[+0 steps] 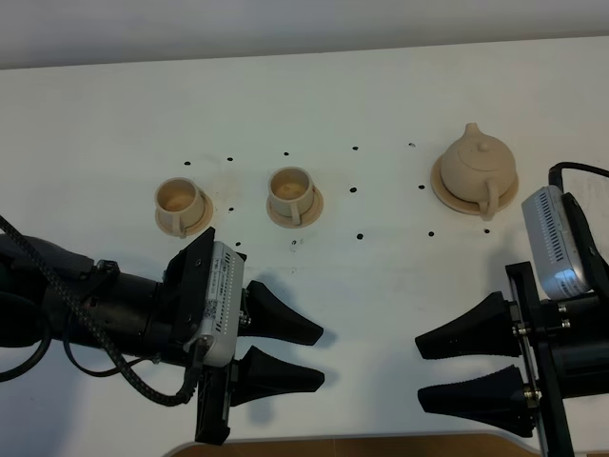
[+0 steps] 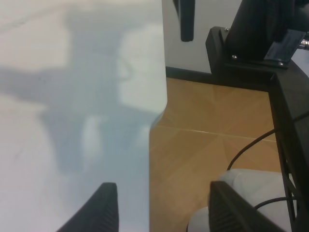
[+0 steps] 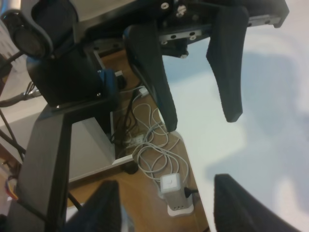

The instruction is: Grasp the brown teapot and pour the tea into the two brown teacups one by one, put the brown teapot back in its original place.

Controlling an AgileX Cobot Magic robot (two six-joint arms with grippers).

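The brown teapot (image 1: 478,166) rests on its wide tan saucer (image 1: 443,187), the original place, at the back right of the white table. The two brown teacups (image 1: 181,204) (image 1: 292,192) stand on small saucers at the back left and centre. My left gripper (image 1: 320,357) hovers open near the front edge, well in front of the cups. My right gripper (image 1: 420,369) is open at the front right, in front of the teapot. Neither holds anything. The wrist views show only open fingers; the right wrist view also catches the left gripper (image 3: 200,123) opposite.
Small black dots (image 1: 360,234) mark the table between the cups and teapot. The table's front edge (image 1: 333,440) runs just below both grippers, with wood floor (image 2: 212,154) and a power strip with cables (image 3: 174,191) beyond it.
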